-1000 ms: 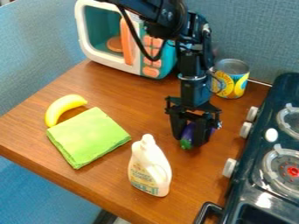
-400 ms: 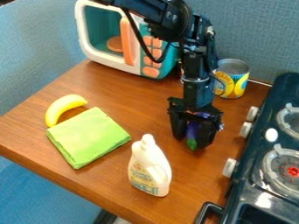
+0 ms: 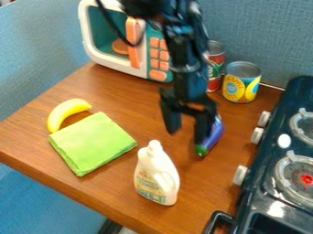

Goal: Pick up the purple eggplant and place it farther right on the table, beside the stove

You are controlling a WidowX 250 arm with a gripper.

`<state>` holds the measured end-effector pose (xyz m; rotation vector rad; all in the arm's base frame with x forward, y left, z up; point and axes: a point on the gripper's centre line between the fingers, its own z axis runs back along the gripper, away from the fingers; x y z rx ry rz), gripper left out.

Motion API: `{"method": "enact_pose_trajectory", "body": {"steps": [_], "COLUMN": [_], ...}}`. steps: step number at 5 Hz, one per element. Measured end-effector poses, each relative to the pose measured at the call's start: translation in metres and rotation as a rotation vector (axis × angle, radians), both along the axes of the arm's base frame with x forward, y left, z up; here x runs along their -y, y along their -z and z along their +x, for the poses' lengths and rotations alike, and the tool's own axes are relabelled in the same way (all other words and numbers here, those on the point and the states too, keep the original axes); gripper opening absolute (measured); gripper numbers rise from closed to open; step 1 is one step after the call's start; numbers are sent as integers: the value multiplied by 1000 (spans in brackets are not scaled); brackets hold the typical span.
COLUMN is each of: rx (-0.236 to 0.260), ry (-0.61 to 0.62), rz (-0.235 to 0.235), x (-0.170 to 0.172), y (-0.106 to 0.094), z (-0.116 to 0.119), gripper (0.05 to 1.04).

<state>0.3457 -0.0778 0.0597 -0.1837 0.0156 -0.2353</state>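
Camera view: gripper (image 3: 186, 135) spread open near center, purple eggplant (image 3: 214, 132) outside its grasp, just right of center on table (image 3: 131, 114); release looks done, any further placing unclear.

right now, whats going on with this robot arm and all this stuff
The gripper is open over the wooden table, with one finger right by the purple eggplant; whether they touch is unclear. The white bottle stands nearer the camera, the banana lies beside the green cloth, and two cans, one red, one yellow, stand behind.
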Motion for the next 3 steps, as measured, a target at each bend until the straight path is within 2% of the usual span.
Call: {"method": "enact_pose_trajectory", "body": {"steps": [1, 2, 3], "rx": [87, 100, 57], "ry": [-64, -123, -195], "rz": [-28, 43, 99], "x": [-22, -52, -103], "y": [-30, -43, -40], "z": [-12, -39, -62], "gripper": [990, 990, 991]}}
